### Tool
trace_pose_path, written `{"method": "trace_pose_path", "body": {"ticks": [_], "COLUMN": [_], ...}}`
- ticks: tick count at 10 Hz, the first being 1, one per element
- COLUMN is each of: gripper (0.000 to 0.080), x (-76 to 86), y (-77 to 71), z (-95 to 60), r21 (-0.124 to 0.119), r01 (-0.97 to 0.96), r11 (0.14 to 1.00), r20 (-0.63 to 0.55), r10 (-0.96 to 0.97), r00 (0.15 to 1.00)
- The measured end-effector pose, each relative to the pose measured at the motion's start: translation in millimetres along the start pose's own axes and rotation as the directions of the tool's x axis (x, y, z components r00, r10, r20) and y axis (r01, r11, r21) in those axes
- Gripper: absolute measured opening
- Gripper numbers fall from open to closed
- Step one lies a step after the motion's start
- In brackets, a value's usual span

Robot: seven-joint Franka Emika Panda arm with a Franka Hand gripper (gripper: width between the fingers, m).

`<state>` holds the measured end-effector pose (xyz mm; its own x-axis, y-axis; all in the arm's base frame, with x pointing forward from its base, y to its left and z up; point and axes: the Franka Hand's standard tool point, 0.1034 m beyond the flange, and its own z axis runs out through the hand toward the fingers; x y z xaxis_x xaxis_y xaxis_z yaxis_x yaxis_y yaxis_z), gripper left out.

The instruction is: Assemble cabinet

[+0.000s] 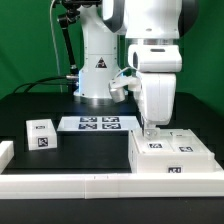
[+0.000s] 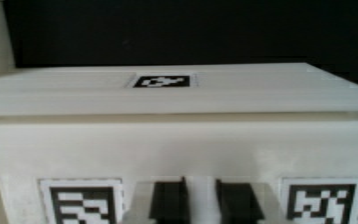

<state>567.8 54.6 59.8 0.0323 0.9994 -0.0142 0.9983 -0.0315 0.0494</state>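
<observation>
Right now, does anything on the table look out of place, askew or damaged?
Nothing looks damaged or spilled. Only a small white block lies apart from the cabinet, at the exterior view's left of the marker board.

White cabinet (image 1: 172, 155), tagged top, lying flat at exterior view's right, small block (image 1: 40, 133) well apart

Close in on the cabinet (image 2: 176, 110), white filling most of the frame.
One black-and-white tag (image 2: 163, 82) sits on the far flat face, with darkness beyond its edge. Nearer, a second tag (image 2: 82, 203) and a third tag (image 2: 327, 203) flank the gripper (image 2: 197, 205). Its dark fingers (image 2: 167, 205) stand close together, a thin white strip between them. Whether they're gripping is unclear.
</observation>
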Motion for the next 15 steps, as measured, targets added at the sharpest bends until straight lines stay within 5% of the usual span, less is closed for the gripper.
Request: {"method": "trace_pose_path", "body": {"ticks": [2,7,10,11,12,13,15], "gripper": [0.0072,0.0072,0.0432,0.0432,0.0617,0.0734,0.0786], "x": [0.4,0.1,1.5,1.2,-1.0,-4.6,-15.2], "y": [11.2,11.3,11.7,11.1,8.4,5.6,-6.8], "z": [0.5,0.5,-0.2,-2.1,-5.9,-11.6,-29.2], "r21": [-0.005,-0.003,-0.005,-0.011,-0.021,-0.043,-0.112], "r01": [-0.004,-0.007,0.000,0.003,0.006,0.001,-0.095], "r11": [1.000,1.000,1.000,1.000,1.000,0.999,0.989], "r20": [-0.001,0.000,0.001,0.002,0.005,0.002,-0.017], "r10": [0.004,0.007,0.000,-0.002,-0.006,0.000,0.093], "r00": [1.000,1.000,1.000,1.000,1.000,1.000,0.995]}}
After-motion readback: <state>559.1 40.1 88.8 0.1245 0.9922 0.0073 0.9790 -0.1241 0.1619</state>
